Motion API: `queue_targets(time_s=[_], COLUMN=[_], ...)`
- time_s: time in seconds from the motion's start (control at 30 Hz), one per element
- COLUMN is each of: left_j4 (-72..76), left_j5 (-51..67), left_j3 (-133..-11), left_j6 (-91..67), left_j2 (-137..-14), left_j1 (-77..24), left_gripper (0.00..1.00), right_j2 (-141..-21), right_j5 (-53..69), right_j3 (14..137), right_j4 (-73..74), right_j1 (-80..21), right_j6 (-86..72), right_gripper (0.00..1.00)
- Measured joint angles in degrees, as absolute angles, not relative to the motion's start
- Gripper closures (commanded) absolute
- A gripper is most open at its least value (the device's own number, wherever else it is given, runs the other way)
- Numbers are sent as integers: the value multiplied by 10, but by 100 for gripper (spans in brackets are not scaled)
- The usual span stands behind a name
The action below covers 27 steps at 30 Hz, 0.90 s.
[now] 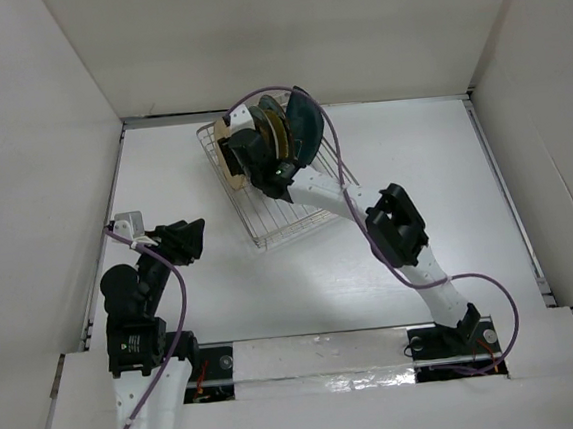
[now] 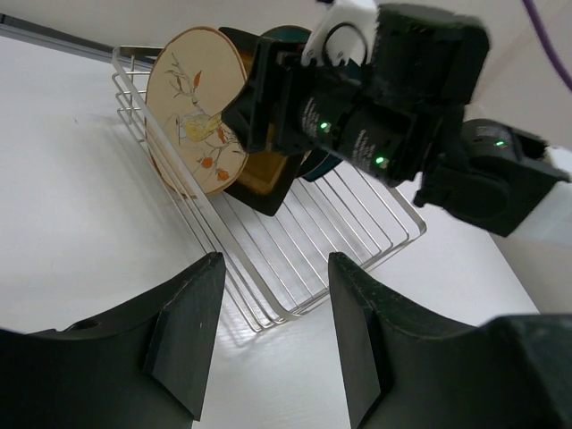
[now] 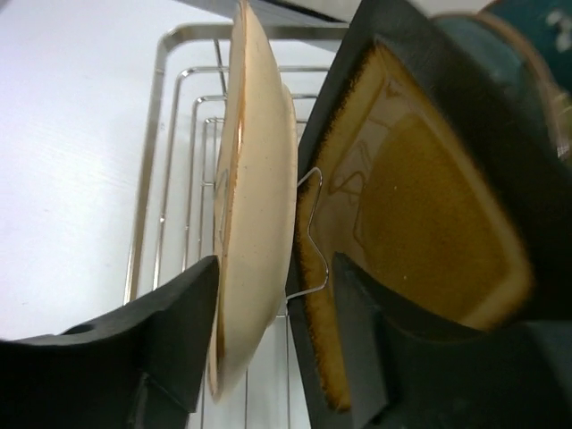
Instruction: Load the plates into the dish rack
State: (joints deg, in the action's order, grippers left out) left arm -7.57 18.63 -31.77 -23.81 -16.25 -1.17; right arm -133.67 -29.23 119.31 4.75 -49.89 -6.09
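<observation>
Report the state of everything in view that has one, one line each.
dish rack: loaded at one end, remaining slots free.
tan plate: upright on edge in the rack, outermost.
mustard square plate: upright, next behind the tan one.
teal plate: upright, at the row's other end.
right end effector: open, fingers either side of the tan plate's edge.
left end effector: open, empty, apart from the rack.

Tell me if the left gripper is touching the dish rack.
Apart. The top external view shows bare table between the left gripper and the near corner of the dish rack. The gripper's open fingers hold nothing.
</observation>
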Motion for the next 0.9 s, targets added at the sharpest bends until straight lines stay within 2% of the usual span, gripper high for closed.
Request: queue_targets(time_s=[0.13,0.2,0.23,0.27,0.3,0.33,0.4,0.43,0.47,0.53,0.57,0.7,0.9], left_j4=[-76,-76,-75,-75,-76,-75,-75,-75,-75,-75,-75,-75,-75], left_j5=[186,186,186,186,186,186,186,186,186,186,186,186,186], left_j3=[-317,-317,-316,-316,-316,-316,-316,-316,-316,-316,-315,-315,-315], left_j6=[-238,-238,-238,-238,-238,-238,-238,-238,-238,-238,-238,-238,-238], left_j2=[-161,-159,-157,-156,-155,-155,-153,-152,-152,-151,-151,-151,-151], left_j1=[-12,-12,-12,-12,-12,-12,-12,-12,-12,-12,-12,-12,-12], left_gripper=[53,53,53,53,53,53,53,53,53,53,53,53,53], right_j2=[-1283,-1244,-1222,-1203,-1184,-1167,-1146,-1144,-1149,-1164,-1174,-1228,-1294], right_j5=[-278,-267,-260,-256,-250,-246,-238,-236,-229,-219,-211,-180,-139], right_j3=[1185,1179,1173,1171,1169,1169,1184,1193,1223,1262,1281,1342,1360], right_j4=[62,68,68,71,71,71,80,84,102,129,147,213,281], right_j1=[-500,-495,-493,-491,-486,-481,-463,-457,-441,-425,-415,-403,-407], right_j6=[-49,-44,-41,-35,-35,-32,-30,-30,-29,-23,-19,-4,3], right_gripper=[36,41,62,78,92,100,99,78,65,41,37,35,41])
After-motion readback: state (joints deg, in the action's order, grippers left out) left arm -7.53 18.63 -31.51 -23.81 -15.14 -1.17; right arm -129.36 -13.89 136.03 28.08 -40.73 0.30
